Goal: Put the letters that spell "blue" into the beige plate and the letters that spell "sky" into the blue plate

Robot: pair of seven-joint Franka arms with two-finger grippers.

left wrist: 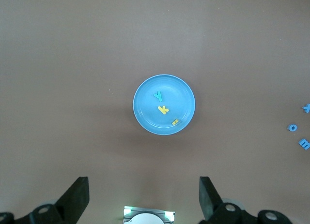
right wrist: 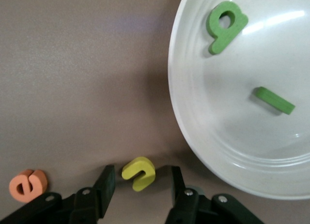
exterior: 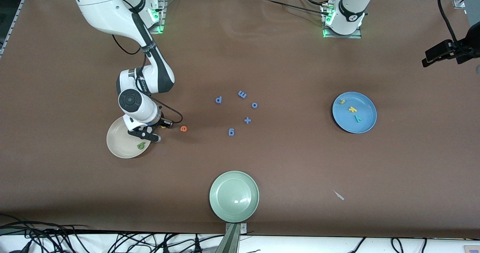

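Note:
My right gripper (exterior: 160, 130) (right wrist: 140, 185) is down at the table beside the beige plate (exterior: 120, 144) (right wrist: 193, 137). It is open, with a finger on each side of the yellow u (exterior: 163, 126) (right wrist: 139, 173) and a gap at both. The orange e (exterior: 183, 128) (right wrist: 28, 185) lies on the table close by. In the beige plate are the green b (exterior: 141, 145) (right wrist: 225, 25) and the thin green l (right wrist: 274, 100). The blue plate (exterior: 365, 123) (left wrist: 145, 112) holds the yellow s (exterior: 342, 102) (left wrist: 175, 121), yellow k (exterior: 352, 109) (left wrist: 163, 109) and teal y (exterior: 358, 118) (left wrist: 158, 96). My left gripper (left wrist: 144, 195) waits high over the table, open and empty.
Several all-blue pieces lie mid-table: a p (exterior: 219, 99), an m (exterior: 242, 94), an o (exterior: 254, 105), a plus sign (exterior: 247, 120) and a 9 (exterior: 231, 132). A pale green plate (exterior: 234, 196) sits near the front edge. A small pale scrap (exterior: 339, 195) lies nearer the left arm's end.

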